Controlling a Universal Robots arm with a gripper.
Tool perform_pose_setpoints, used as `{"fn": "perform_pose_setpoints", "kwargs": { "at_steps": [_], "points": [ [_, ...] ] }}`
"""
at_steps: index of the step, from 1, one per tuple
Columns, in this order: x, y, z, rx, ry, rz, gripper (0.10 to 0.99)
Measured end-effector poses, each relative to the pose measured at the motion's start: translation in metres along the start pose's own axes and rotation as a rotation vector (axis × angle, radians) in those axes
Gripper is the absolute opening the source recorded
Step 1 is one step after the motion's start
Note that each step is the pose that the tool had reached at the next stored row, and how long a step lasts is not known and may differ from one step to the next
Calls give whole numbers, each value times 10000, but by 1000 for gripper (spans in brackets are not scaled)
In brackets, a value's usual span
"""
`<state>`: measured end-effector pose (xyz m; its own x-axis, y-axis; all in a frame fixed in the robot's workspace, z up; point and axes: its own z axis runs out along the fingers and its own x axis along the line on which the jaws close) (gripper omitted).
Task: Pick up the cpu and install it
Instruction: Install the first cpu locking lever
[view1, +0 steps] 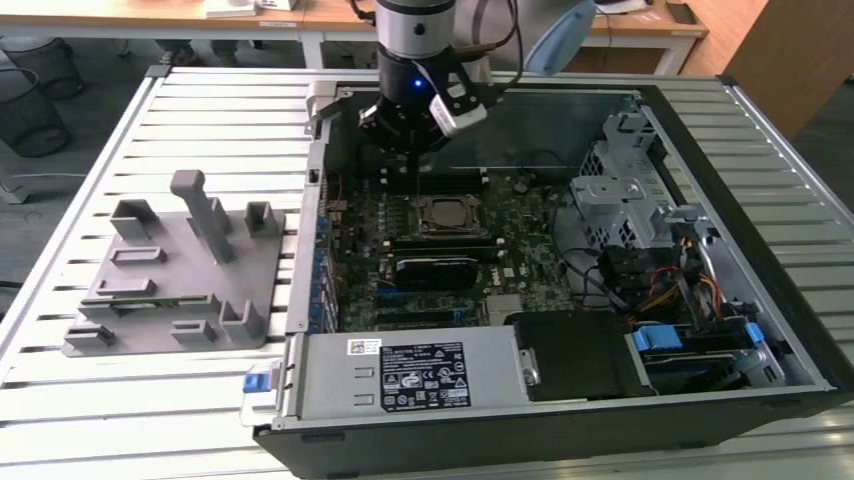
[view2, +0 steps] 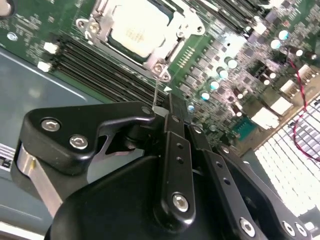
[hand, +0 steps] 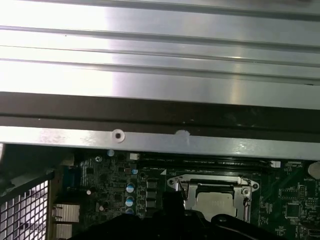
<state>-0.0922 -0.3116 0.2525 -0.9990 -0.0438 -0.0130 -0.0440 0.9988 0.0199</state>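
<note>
In the second wrist view the gripper (view2: 167, 107) has its fingers closed together, holding nothing. Beyond it, toward twelve o'clock, the cpu (view2: 136, 31) sits inside the socket frame (view2: 165, 47) on the motherboard (view2: 235, 65) of the open computer case (view1: 747, 250).

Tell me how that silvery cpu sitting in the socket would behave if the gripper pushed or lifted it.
The cpu looks like a flat metal-topped square, so probably stiff and light. Its smooth, shiny top suggests it could be slippery to pinch. It lies low inside the socket frame, so a sideways push would likely be blocked; it seems unlikely to roll or tip.
</note>
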Motion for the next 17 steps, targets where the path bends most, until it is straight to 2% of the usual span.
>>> {"fn": "perform_pose_setpoints", "kwargs": {
  "at_steps": [6, 7, 9, 10, 12, 17],
  "points": [
    [-141, -6, 6, -2, 4, 1, 106],
    [-151, -8, 6, -36, 3, 1, 106],
    [-160, -7, 8, -321, -11, 4, 106],
    [-164, -8, 9, -365, -12, 4, 106],
    [-173, -9, 14, -395, -15, 6, 106],
    [-239, -13, 29, -395, -16, 67, 106]
  ]
}}
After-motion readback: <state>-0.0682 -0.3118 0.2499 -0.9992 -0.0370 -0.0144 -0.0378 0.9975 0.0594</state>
